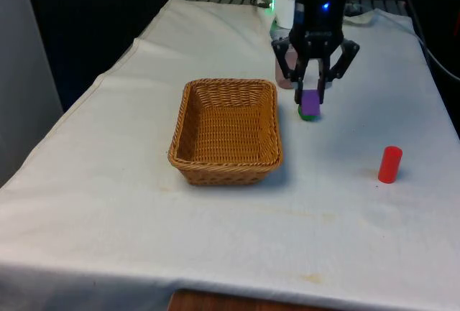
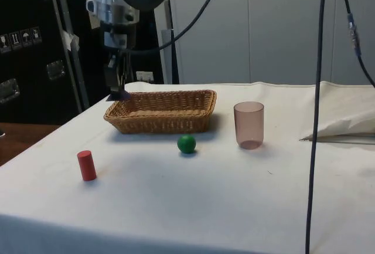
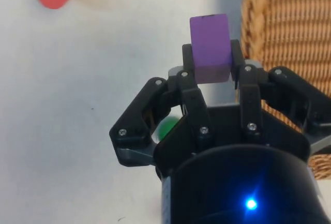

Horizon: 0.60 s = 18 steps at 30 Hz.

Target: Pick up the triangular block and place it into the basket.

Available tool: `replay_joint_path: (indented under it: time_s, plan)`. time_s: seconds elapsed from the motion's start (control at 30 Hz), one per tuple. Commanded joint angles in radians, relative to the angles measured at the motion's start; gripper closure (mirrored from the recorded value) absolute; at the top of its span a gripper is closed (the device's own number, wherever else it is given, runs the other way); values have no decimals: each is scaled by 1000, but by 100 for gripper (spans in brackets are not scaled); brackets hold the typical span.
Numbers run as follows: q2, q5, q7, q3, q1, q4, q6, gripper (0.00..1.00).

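Fingers (image 3: 211, 61) clamped on purple block (image 3: 209, 47), held in the air just beside basket (image 1: 226, 131), off its front-view right wall. Not over the rim yet. Risk, my guess: grip is only on the block's upper part, so it could tip or slip in transit, or clip the rim. Side view shows green ball (image 2: 186, 144) and cup (image 2: 249, 125) clearly; front view partly hides both behind the fingers and block. Red cylinder (image 1: 389, 164) well apart on bench (image 1: 215, 239).
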Motion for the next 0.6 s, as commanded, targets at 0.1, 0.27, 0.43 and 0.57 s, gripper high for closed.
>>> replay_joint_path:
  time_s: [0.1, 0.27, 0.43, 0.57]
  plan:
    - [9, 8, -22, -11, -12, -4, 11, 67]
    - [22, 9, -39, -35, -18, -5, 14, 67]
    - [32, 10, -53, -52, -22, -4, 18, 67]
    - [43, 12, -68, -68, -26, -4, 23, 67]
